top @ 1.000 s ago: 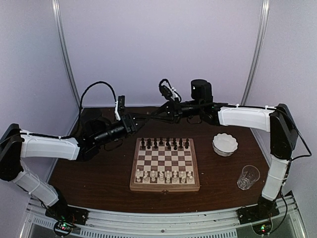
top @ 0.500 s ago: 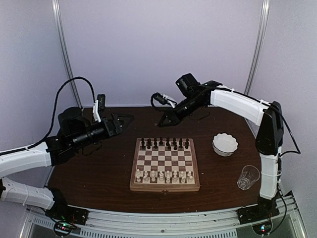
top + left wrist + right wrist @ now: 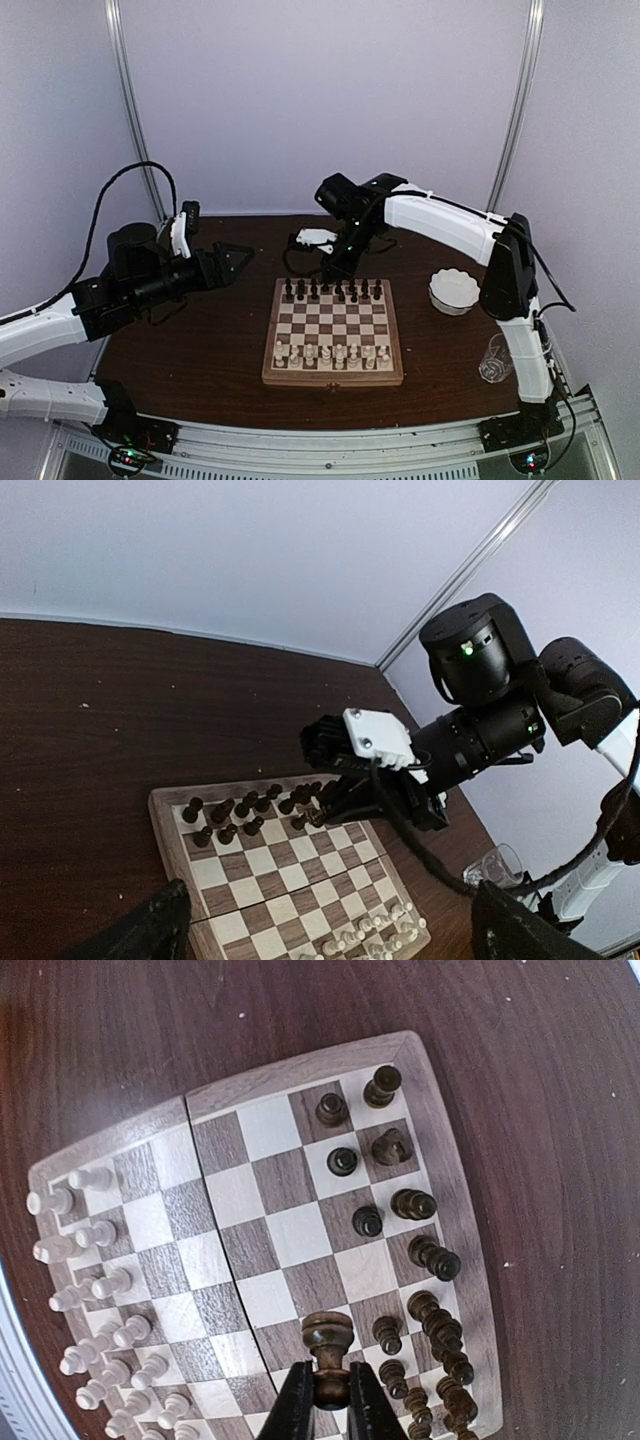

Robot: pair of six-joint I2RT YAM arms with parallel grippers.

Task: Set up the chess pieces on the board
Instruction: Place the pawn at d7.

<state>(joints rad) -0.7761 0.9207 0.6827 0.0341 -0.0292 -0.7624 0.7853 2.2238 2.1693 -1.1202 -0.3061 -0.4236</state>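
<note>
Two arms work over a dark wooden table [image 3: 200, 350]. The board [image 3: 333, 379] lies at the centre, square to the near edge, with a tan border all round. Cream-white pieces [image 3: 333, 353] stand in two ranks along its near side. Dark pieces [image 3: 345, 291] are ranked along its far side.

Right gripper [image 3: 328, 1378]: clenched on one dark piece [image 3: 327, 1333] with a rounded head. The piece is pinched by the head and upright, above the board's dark end, just beside the dark ranks. Its foot hangs clear of the squares.

Left gripper [image 3: 233, 260]: released, jaws spread wide with nothing between them, above bare table off the board's far-left corner. Its fingers [image 3: 150, 932] show only at the bottom corners of the left wrist view.

Writing: any marking on the white camera block [image 3: 378, 742] at the right wrist is too small to read. A green light [image 3: 467, 650] glows on the round black motor housing behind it.

Around: a white scalloped bowl [image 3: 454, 290] sits right of the board, apart from it. A clear glass [image 3: 500, 358] stands nearer the right arm's base. A black cable [image 3: 120, 190] loops above the left arm.

In the way: from the left wrist view, the right wrist and its block cover part of the board's far edge and some dark pieces. From above, the right gripper overlaps the far border.
</note>
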